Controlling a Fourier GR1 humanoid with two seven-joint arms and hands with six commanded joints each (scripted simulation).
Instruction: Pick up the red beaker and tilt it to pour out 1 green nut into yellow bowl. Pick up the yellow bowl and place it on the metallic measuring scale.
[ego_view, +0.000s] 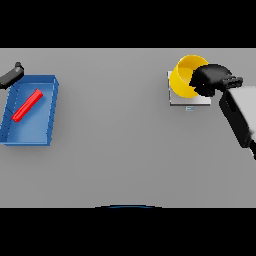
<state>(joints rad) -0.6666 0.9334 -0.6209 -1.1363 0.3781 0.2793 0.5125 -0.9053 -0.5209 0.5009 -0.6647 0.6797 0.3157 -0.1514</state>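
The right robot hand is at the far right of the desk, and its dark fingers are curled round the right side of the yellow bowl, so it grips the bowl by the rim and wall. The white and grey forearm comes in from the right edge of the view and goes up to this hand. The bowl is tilted, with its opening turned toward the right and a little upward, so the inside wall shows. Whether a green nut lies inside I cannot tell, because the hand covers part of the opening. Under the bowl is the scale, a flat, pale plate, and a small display shows at its near edge. The bowl overlaps the far left part of this plate, but if it really rests on it or is held just above it, I cannot tell. Well apart, at the far left of the desk, stands a blue tray. In the tray lies a long red thing, on its side and diagonal. The left robot hand shows at the far left edge, just beside the far corner of the tray; only a dark part of it shows, and I cannot tell how its fingers stand.
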